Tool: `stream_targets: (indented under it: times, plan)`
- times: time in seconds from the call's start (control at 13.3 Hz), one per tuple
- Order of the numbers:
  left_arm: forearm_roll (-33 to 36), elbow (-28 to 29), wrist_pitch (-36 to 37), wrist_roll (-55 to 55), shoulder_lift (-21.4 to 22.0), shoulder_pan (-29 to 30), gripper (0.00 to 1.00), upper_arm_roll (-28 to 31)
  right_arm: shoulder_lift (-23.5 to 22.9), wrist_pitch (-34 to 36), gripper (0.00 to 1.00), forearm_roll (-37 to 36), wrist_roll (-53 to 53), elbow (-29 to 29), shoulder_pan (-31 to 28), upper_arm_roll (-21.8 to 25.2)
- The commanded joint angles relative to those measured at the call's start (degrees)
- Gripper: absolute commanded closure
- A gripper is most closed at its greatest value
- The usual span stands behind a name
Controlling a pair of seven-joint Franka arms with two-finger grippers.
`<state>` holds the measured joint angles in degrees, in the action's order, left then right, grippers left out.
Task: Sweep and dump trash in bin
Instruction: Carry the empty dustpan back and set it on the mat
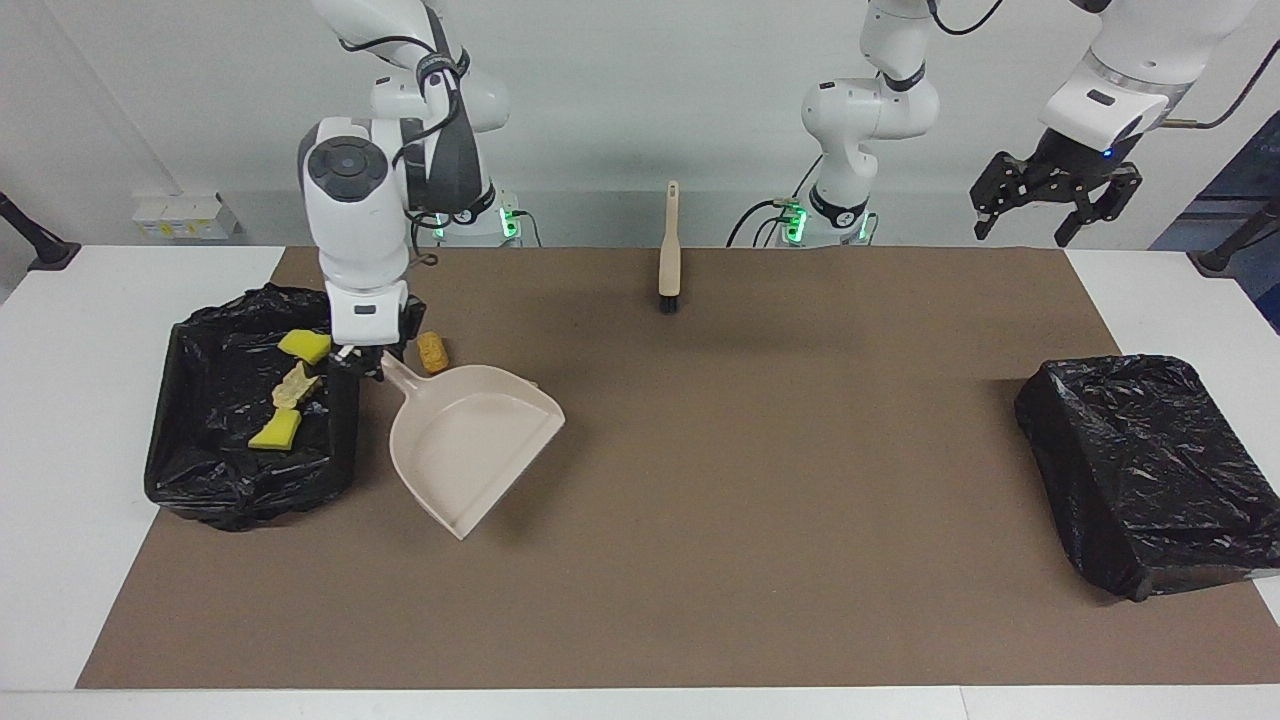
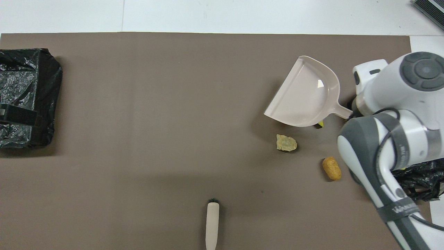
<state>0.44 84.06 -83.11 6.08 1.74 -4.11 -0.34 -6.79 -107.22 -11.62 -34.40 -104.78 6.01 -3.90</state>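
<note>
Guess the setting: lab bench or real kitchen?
Likely a robot lab bench: two table-mounted arms, a brown mat on a white table, staged scraps, a dustpan and bag-lined bins.

A white table carries a brown mat. On the mat lie a brush, two black-lined bins, and loose scraps.

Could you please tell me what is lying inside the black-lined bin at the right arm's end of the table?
The bin holds two yellow sponge chunks and a tan lump; whether its liner folds cover more cannot be seen.
</note>
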Motion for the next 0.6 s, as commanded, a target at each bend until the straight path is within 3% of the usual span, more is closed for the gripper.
stream_targets:
  times: [0.0, 0.3, 0.53]
  plan:
    - [1.58, 0.67, 1.20, 0.25, 1.16, -1.95, 0.00, 1.48, -2.16, 0.26, 1.00, 4.39, 17.81, 0.37, 4.87, 0.12]
    - [1.58, 1.02, 1.02, -0.19, 1.60, -0.81, 0.00, 2.10, -5.25, -2.28, 1.00, 11.26, 36.64, 1.51, 11.72, 0.12]
    - [1.50, 1.02, 0.76, 0.07, 1.51, -0.81, 0.00, 2.10, -9.28, -2.38, 1.00, 11.53, 54.46, 5.45, 18.94, 0.12]
